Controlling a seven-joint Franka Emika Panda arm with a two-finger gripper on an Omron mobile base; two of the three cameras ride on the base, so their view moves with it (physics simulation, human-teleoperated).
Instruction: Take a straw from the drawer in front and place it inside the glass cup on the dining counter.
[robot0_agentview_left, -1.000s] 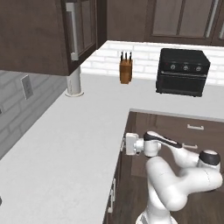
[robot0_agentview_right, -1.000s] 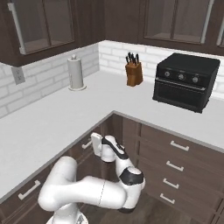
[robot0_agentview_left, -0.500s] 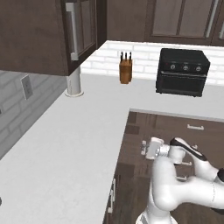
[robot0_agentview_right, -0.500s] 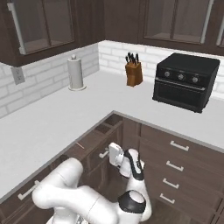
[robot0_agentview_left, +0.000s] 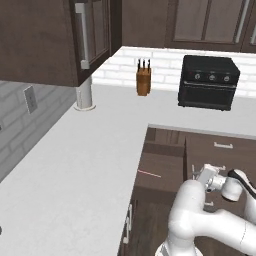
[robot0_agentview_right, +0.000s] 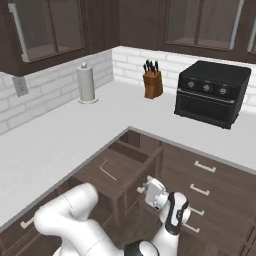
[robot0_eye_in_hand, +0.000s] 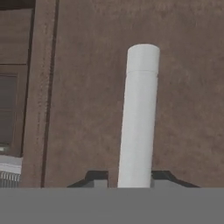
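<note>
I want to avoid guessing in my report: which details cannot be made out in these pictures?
- Straw: both base views, too thin to tell whether it is one or several.
- Drawer: left base view, front partly hidden by the arm.
- Handle: hand view, lower end cut off past the tool gripping it.

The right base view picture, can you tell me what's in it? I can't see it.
A white robot arm's gripper is at the front of an open dark wooden drawer with a thin pink straw lying inside. Behind it, the white worktop holds a paper towel roll, a knife block and a black oven.
</note>
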